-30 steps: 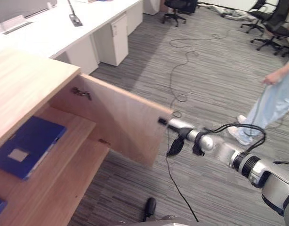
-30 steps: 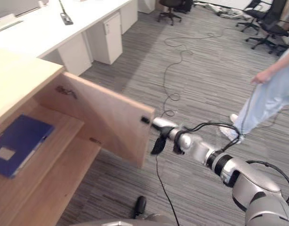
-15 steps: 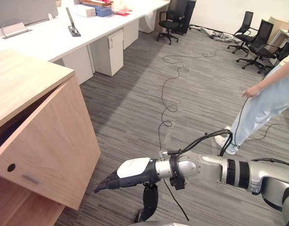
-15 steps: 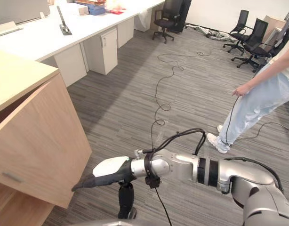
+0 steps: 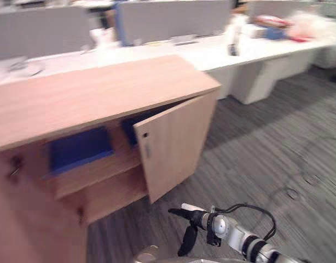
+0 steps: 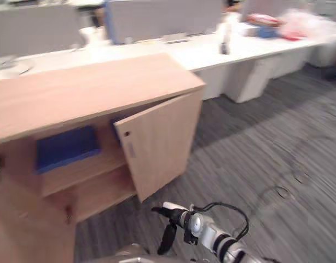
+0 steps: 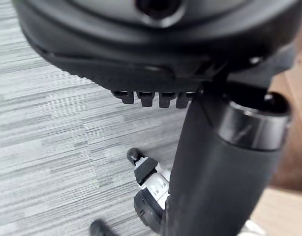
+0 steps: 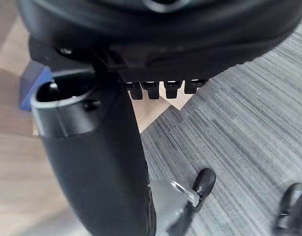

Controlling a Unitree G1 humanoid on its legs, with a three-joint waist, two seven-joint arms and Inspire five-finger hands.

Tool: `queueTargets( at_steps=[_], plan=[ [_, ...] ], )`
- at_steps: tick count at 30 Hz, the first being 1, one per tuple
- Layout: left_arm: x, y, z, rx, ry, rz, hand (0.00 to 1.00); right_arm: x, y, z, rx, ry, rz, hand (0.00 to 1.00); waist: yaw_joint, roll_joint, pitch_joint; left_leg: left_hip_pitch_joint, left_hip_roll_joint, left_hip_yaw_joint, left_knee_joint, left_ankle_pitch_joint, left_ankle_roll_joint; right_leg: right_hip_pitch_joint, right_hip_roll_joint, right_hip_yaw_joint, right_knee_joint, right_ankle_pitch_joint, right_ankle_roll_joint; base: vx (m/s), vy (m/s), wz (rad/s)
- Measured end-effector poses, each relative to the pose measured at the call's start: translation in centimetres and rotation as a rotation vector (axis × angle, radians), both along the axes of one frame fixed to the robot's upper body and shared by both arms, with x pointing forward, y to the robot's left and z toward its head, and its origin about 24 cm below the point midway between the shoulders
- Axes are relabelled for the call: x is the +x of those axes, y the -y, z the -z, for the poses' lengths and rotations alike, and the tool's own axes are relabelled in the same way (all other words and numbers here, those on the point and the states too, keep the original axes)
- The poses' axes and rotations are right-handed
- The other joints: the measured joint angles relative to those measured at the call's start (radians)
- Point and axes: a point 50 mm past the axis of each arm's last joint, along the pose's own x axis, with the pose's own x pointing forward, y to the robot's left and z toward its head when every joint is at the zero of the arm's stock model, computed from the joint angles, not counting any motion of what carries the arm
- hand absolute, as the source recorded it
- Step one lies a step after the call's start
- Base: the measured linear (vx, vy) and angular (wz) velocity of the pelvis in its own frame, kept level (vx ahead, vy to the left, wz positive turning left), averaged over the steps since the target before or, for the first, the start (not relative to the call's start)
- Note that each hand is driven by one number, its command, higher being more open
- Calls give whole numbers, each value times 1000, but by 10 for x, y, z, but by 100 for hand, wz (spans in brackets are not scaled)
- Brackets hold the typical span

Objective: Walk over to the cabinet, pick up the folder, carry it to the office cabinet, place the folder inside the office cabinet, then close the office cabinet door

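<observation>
The wooden office cabinet (image 5: 97, 93) stands at the left with its door (image 5: 176, 145) partly ajar. A blue folder (image 5: 80, 149) lies on the upper shelf inside, and another blue item (image 5: 136, 125) shows just behind the door's edge. My right hand (image 5: 185, 212) hangs low in front of the cabinet, below the door and apart from it, fingers straight and empty. In the right wrist view the right hand (image 8: 161, 88) points toward the door (image 8: 156, 115) and the folder (image 8: 35, 86). My left hand (image 7: 156, 98) is over the carpet, holding nothing.
Long white desks (image 5: 255, 55) with grey partitions (image 5: 173, 22) run behind the cabinet. Grey carpet (image 5: 277, 142) spreads to the right, with a thin cable (image 5: 299, 181) lying on it.
The camera has swung, so more of the cabinet now shows. The door went from wide open to nearly shut and stands ajar now. My right hand has left the door and dropped low.
</observation>
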Motion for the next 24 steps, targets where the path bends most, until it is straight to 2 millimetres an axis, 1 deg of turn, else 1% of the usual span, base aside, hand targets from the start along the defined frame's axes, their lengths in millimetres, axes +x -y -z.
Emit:
queueTargets(
  at_steps=[1,2,3,4,5,6,7,8,9,10,11,12,13,14,16,17,18,19,20,21,22,23,24],
  plan=[
    [5,-2,-1,9,14,3,100,3,2,2,5,-4,79,100,0,-1,3,-17,-11,-45,3,10,-9,5,19,83,-47,-10,24,72,-162,234],
    [14,-10,-3,33,40,6,100,7,4,6,11,-20,220,100,0,-15,15,-45,-37,-111,9,25,-51,30,23,177,-158,9,76,68,-282,196],
    [21,-16,-4,48,57,-11,100,10,5,8,17,-38,330,100,3,-25,38,-49,-53,-170,21,21,-80,58,9,152,-199,52,143,49,-293,178],
    [23,-16,-5,50,66,-28,100,7,8,11,20,-59,385,100,5,-17,39,-50,-48,-203,16,19,-83,71,16,119,-213,51,140,32,-333,134],
    [24,-16,-6,55,83,-66,100,0,12,17,14,-96,448,100,18,-11,35,-51,-24,-240,-16,22,-88,81,27,66,-224,36,130,11,-251,112],
    [22,-15,-5,55,89,-128,100,-12,14,23,10,-138,493,100,18,-13,32,-55,1,-263,-60,29,-96,91,38,13,-231,23,117,25,-304,105],
    [22,-14,-5,52,92,-157,100,-18,15,27,15,-164,529,100,19,-12,28,-62,16,-273,-78,36,-101,97,44,-13,-237,17,110,39,-257,112],
    [23,-11,-5,40,109,-218,100,-32,19,35,14,-222,607,100,19,-8,26,-73,49,-283,-107,57,-114,118,62,-71,-260,11,100,69,-292,119],
    [23,-6,-4,26,117,-263,100,-47,24,41,11,-276,686,100,19,-7,25,-83,67,-301,-118,74,-136,143,78,-126,-283,5,93,79,-227,116],
    [23,-4,-3,16,120,-286,100,-54,26,44,13,-298,730,100,21,-10,25,-84,70,-312,-120,77,-144,156,83,-149,-292,2,92,104,-183,103],
    [21,-4,-3,6,129,-346,100,-67,29,49,26,-340,829,100,29,-20,21,-91,73,-317,-119,81,-151,177,87,-189,-307,-2,87,129,-153,98],
    [22,-4,-4,3,141,-395,100,-78,31,53,39,-371,913,100,30,-28,15,-104,66,-300,-115,91,-162,199,88,-244,-323,-2,87,134,-141,103],
    [23,-4,-4,3,149,-410,100,-81,34,54,44,-381,955,100,28,-31,14,-110,63,-291,-115,96,-163,214,87,-275,-328,-2,87,140,-123,97],
    [27,-2,-5,-4,167,-425,100,-86,37,55,46,-391,999,100,30,-39,19,-117,55,-251,-113,108,-159,231,82,-320,-337,-2,87,108,-93,99],
    [32,-8,-7,7,189,-423,100,-94,42,57,60,-407,1078,100,23,-65,30,-140,47,-21,-113,145,-111,282,58,-428,-359,-2,86,72,-63,115],
    [38,-12,-8,17,203,-416,100,-96,44,57,74,-408,1112,100,20,-83,37,-163,66,205,-99,143,-31,306,46,-480,-379,-1,86,94,-60,127],
    [39,-18,-10,30,206,-409,100,-94,46,57,83,-400,1128,100,4,-93,43,-209,119,470,-38,127,18,324,40,-532,-392,-1,87,118,-56,121],
    [40,-18,-9,31,204,-406,100,-93,48,57,87,-395,1138,100,-3,-93,44,-223,149,590,-13,122,28,332,39,-557,-397,-1,89,142,-36,107],
    [37,-18,-9,30,193,-404,100,-94,52,57,90,-394,1164,100,-6,-91,45,-219,184,740,-3,125,39,344,33,-582,-396,0,91,188,46,90],
    [37,-19,-8,30,185,-398,100,-93,56,56,95,-391,1199,100,-6,-96,48,-207,179,819,-22,132,46,348,9,-608,-376,-3,97,320,170,96],
    [35,-20,-7,32,175,-393,100,-89,60,55,117,-380,1244,100,-10,-106,51,-196,142,855,-55,153,77,352,-19,-635,-358,-4,103,328,201,88],
    [34,-20,-7,33,171,-387,100,-88,61,55,133,-379,1271,100,-16,-110,52,-185,124,858,-79,158,84,359,-30,-655,-354,-3,106,317,210,88],
    [33,-22,-7,38,165,-379,100,-86,62,54,157,-379,1316,100,-16,-120,50,-157,84,840,-139,173,86,371,-47,-682,-352,4,118,209,114,76]
  ],
)
